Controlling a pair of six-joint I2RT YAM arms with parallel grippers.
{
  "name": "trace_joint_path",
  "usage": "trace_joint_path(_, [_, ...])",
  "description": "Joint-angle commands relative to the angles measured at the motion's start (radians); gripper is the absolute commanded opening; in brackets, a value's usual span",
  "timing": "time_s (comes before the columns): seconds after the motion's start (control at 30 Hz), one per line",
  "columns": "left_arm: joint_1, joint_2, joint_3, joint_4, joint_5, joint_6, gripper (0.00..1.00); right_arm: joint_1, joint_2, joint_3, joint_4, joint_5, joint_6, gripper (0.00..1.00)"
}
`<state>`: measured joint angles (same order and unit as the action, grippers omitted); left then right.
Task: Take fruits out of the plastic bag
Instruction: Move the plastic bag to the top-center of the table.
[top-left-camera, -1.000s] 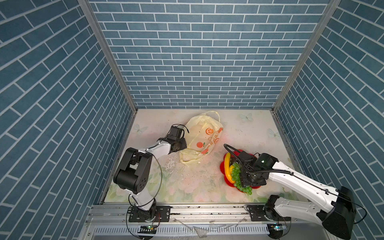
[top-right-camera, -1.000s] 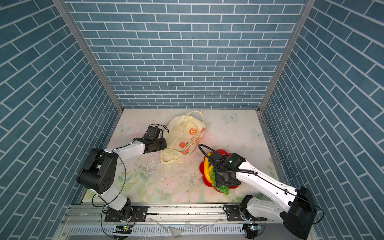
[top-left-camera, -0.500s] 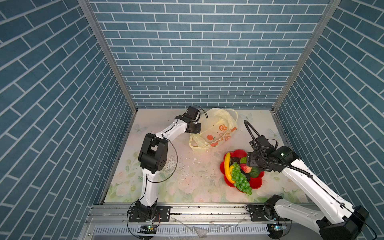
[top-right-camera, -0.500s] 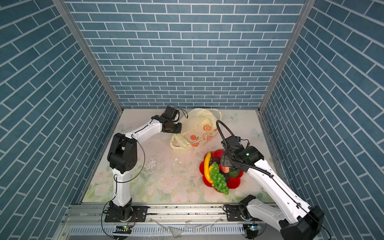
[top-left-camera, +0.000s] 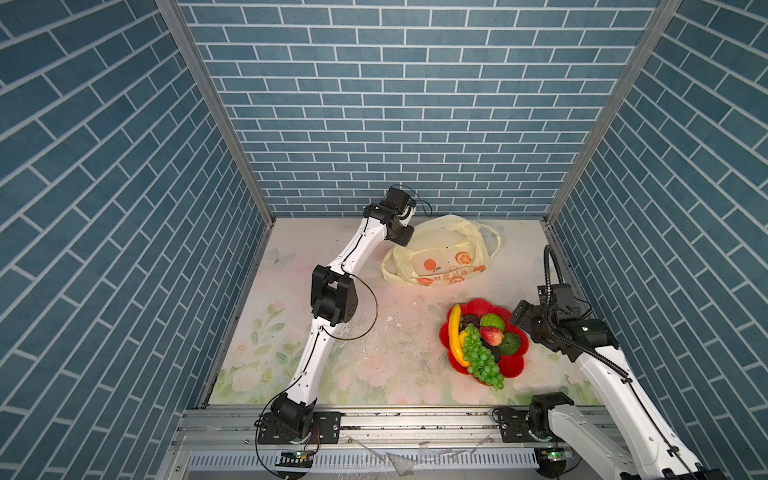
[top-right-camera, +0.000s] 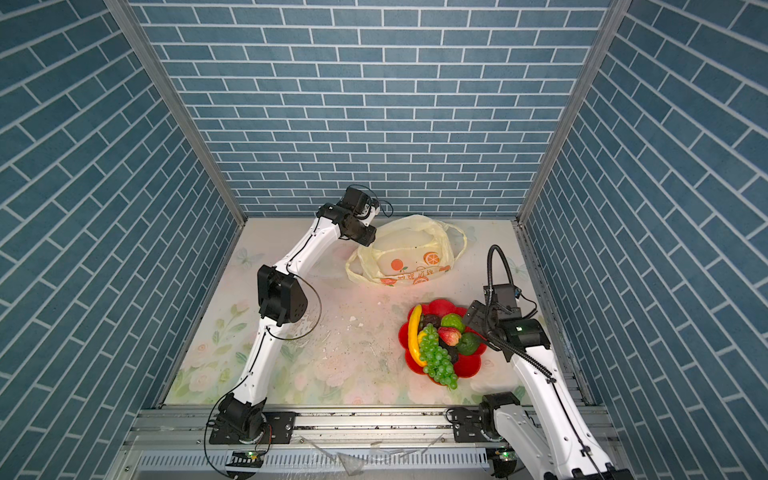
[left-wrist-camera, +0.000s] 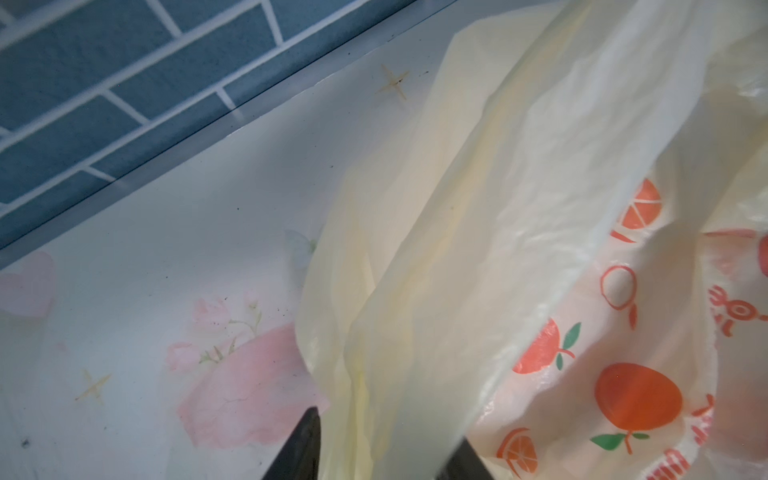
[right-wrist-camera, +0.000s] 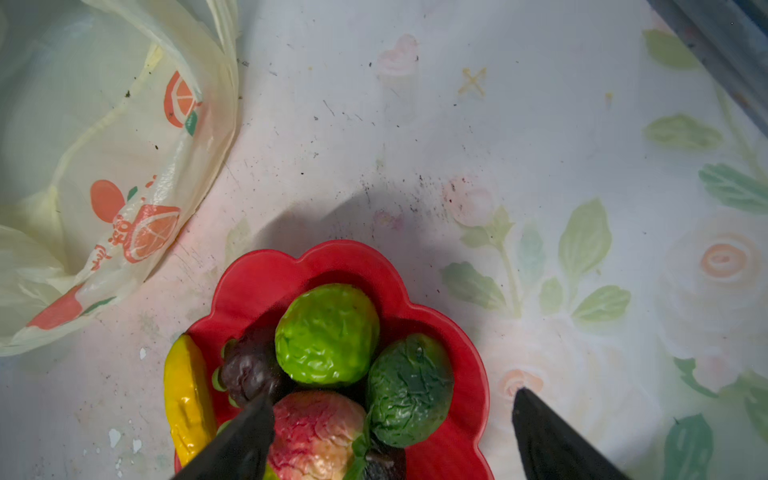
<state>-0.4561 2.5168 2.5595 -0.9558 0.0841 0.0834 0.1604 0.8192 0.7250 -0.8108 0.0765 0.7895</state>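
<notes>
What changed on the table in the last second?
The left gripper pulled the plastic bag toward the back wall, and its jaws now stand apart around its edge. The right gripper drew back off the red plate. The fruits stayed on the plate.

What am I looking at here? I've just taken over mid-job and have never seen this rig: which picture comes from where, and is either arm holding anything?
This is a two-armed robot: a left arm and a right arm, bolted to the front rail of a flowered table walled in blue brick. The two wide pictures come from twin cameras overhead and show nearly the same scene. The two close-ups come from a camera on each wrist, looking past that arm's fingers.

Near the back lies the pale-yellow plastic bag. By the right arm, a red plate holds the fruits, among them a banana and grapes.

The left fingers stand apart with a fold of the bag between them, apparently not clamped. The right fingers are wide open over the plate, holding nothing.
</notes>
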Motion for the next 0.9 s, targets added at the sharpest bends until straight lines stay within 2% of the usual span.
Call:
trace_joint_path(0.0, [0.0, -0.004, 0.028, -0.037, -0.089, -0.002, 0.65, -0.069, -0.046, -0.085, 0.071, -0.091, 0.09, 0.95])
trace_joint_path(0.03, [0.0, -0.014, 0.027, -0.039, -0.108, -0.018, 0.71, -0.094, -0.061, -0.111, 0.09, -0.113, 0.103, 0.98])
trace_joint_path(0.13, [0.0, -0.055, 0.01, -0.06, -0.133, -0.072, 0.83, -0.149, -0.101, -0.168, 0.135, -0.158, 0.131, 0.98])
trace_joint_path(0.27, [0.0, -0.156, -0.125, -0.05, -0.118, -0.168, 0.88, -0.191, -0.14, -0.216, 0.167, -0.203, 0.165, 0.99])
trace_joint_path(0.37, [0.002, -0.288, -0.34, 0.059, -0.104, -0.264, 0.92, -0.203, -0.16, -0.263, 0.208, -0.229, 0.207, 0.98])
trace_joint_path(0.43, [0.003, -0.411, -0.56, 0.207, -0.08, -0.327, 0.94, -0.203, -0.171, -0.296, 0.255, -0.253, 0.238, 0.98])
trace_joint_path(0.53, [0.003, -0.553, -0.798, 0.393, -0.066, -0.398, 0.99, -0.202, -0.174, -0.323, 0.295, -0.267, 0.27, 0.98])
trace_joint_path(0.87, [0.004, -0.844, -1.235, 0.653, -0.199, -0.521, 0.99, -0.183, -0.147, -0.379, 0.381, -0.337, 0.334, 0.99])
